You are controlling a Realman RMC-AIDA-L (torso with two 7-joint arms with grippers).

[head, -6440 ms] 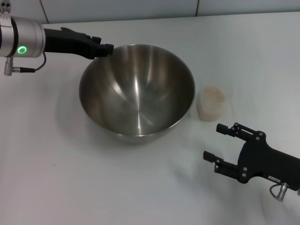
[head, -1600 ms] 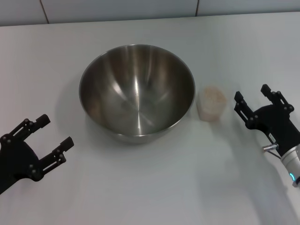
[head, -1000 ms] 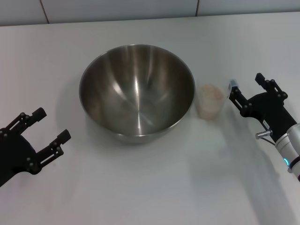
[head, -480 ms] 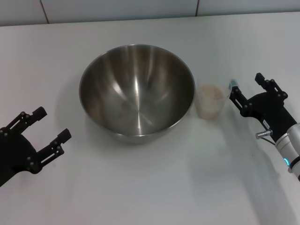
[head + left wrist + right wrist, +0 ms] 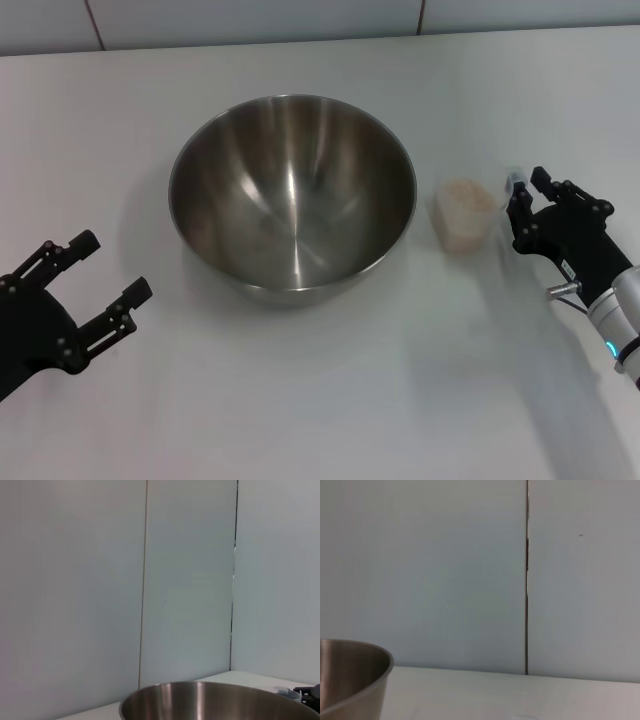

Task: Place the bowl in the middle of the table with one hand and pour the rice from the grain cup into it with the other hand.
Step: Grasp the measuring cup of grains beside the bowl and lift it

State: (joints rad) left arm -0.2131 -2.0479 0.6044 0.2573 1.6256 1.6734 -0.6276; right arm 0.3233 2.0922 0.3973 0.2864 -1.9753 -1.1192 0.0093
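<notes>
The big steel bowl (image 5: 292, 195) stands empty in the middle of the white table (image 5: 300, 400); its rim also shows in the left wrist view (image 5: 215, 700) and the right wrist view (image 5: 350, 680). Just right of it stands the small clear grain cup (image 5: 463, 212), filled with pale rice (image 5: 465, 194). My right gripper (image 5: 521, 194) is at the cup's right side with its fingers still half open, closing at the cup's handle. At the front left, well clear of the bowl, my left gripper (image 5: 114, 265) hangs open and holds nothing.
A light panelled wall (image 5: 250, 20) runs along the table's far edge. The other arm's black gripper (image 5: 309, 692) peeks out beyond the bowl in the left wrist view.
The right gripper's fingers have narrowed at the cup's side. Gripper and cup have both shifted a little to the right, away from the bowl. The left arm has moved from the bowl's far left rim to the front left and opened its gripper.
</notes>
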